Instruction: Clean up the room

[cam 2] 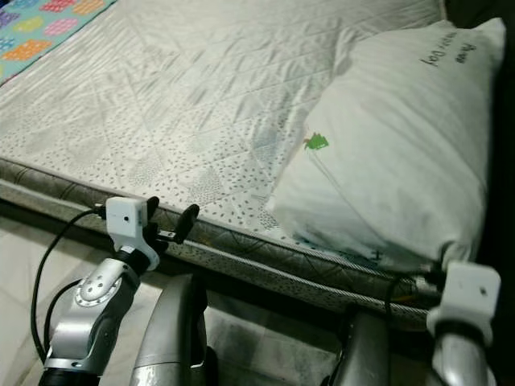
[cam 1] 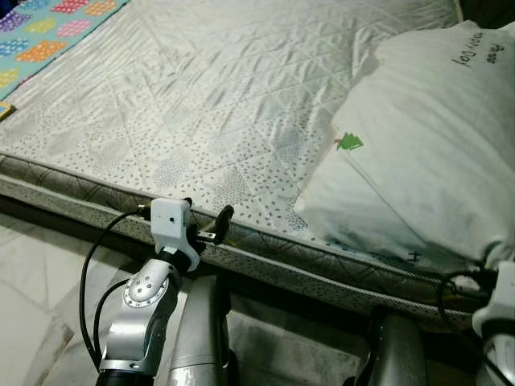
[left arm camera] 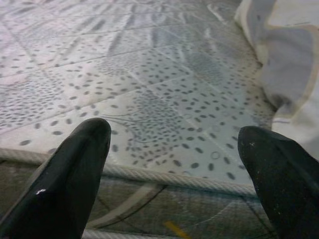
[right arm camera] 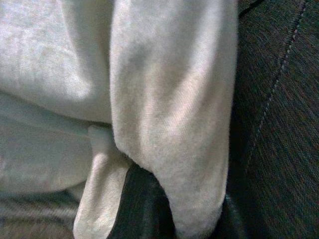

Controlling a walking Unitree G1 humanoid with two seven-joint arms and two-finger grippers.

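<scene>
Left gripper (cam 1: 208,217) sits with fingers spread apart at the mattress (cam 1: 209,112) edge, while the right gripper (cam 2: 444,265) pinches the near corner of the pillow (cam 2: 402,137) lying on the bed's right side.

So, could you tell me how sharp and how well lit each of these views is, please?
Left eye view: evenly lit, sharp on the pillow and mattress. Left wrist view: the left gripper has soft, close fingers, one with a small glare spot. Right wrist view: pillow cloth pressed near the lens, blurred, with dim, dark edges.
</scene>
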